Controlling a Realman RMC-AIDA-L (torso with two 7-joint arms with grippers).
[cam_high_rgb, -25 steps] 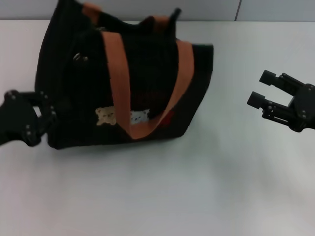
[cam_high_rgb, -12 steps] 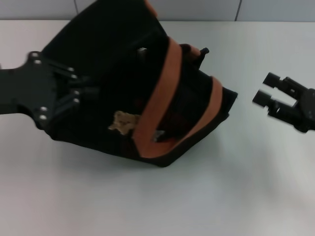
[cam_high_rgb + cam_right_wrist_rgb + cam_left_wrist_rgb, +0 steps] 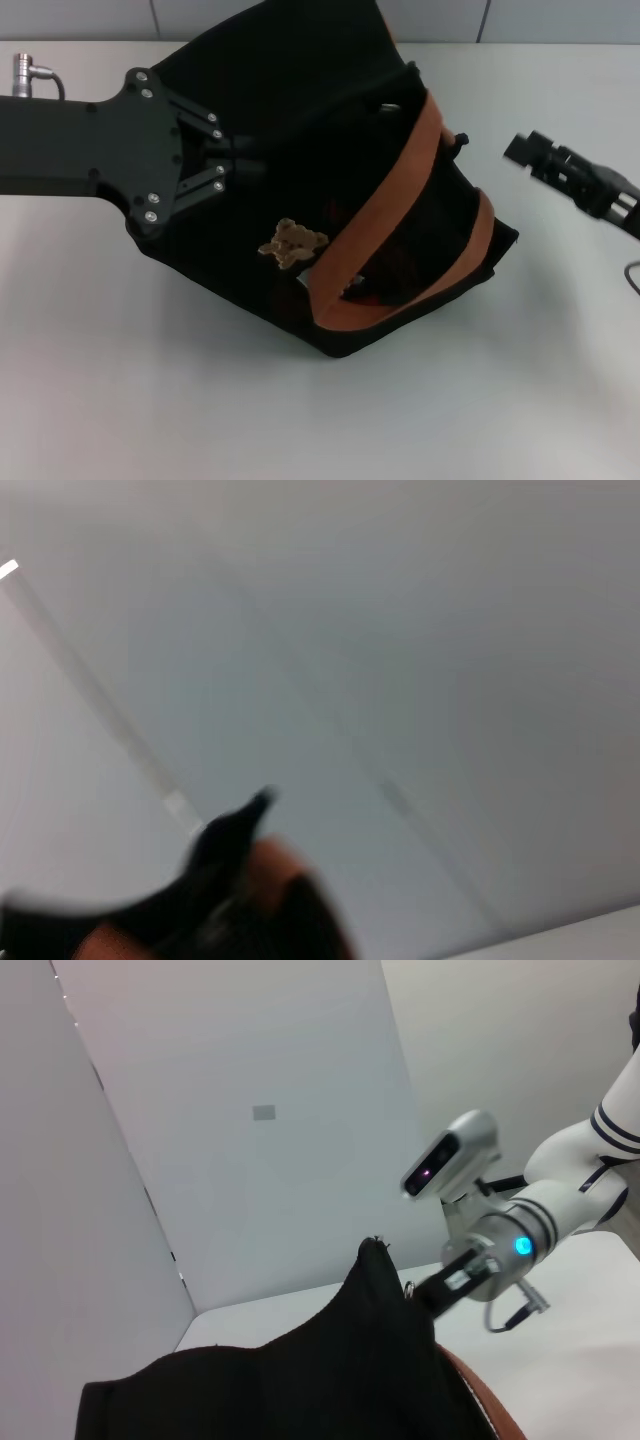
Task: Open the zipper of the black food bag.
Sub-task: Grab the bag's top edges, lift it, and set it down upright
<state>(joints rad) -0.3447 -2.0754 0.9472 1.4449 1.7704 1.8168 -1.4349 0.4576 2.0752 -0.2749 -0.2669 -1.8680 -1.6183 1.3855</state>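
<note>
On the left side of the head view, the left gripper comes in over the white table, and its fingers are clenched on the black fabric at the end of the black food bag. In my judgement this grip is there to keep the bag steady and a little raised, so that the top edge is stretched and a pull can slide along it. The bag leans in the middle of the table, tilted toward the right, with its orange-brown strap handles hanging across the front and a tan bear patch to the left of them.

The zipper seems to run along the upper edge, and a small silvery piece there may be the pull, but I cannot tell this for sure, and I cannot tell whether it is closed along its whole length.

Further right, the right gripper hovers above the table, apart from the bag, pointing toward its upper right corner. Its fingers are spread. The supposed pull lies between the two grippers, about midway.
</note>
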